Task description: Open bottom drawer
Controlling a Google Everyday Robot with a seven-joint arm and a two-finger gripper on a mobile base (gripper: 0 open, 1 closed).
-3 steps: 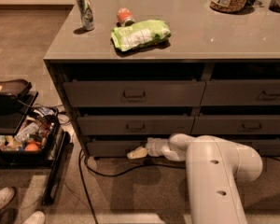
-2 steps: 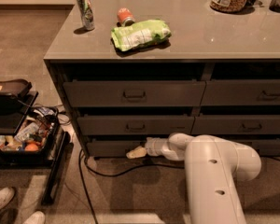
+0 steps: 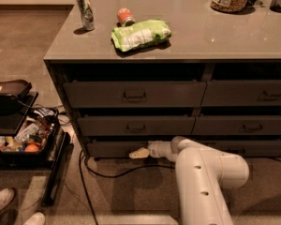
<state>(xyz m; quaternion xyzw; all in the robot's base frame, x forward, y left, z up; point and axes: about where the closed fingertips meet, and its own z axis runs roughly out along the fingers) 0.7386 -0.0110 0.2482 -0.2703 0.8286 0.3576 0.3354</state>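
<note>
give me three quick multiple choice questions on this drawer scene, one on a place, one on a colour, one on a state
1. Where is the pincer?
A. at the top drawer's handle
B. at the front of the bottom drawer, left stack
C. in the floor tray

2. What colour is the bag on the countertop?
A. green
B. blue
C. black

3. How is the tall can posed?
A. lying on its side
B. hanging off the edge
C. standing upright

Answers:
1 B: it sits low at that drawer front, near the floor.
2 A: its wrapper is light green.
3 C: it stands on its base near the top's left corner.
</note>
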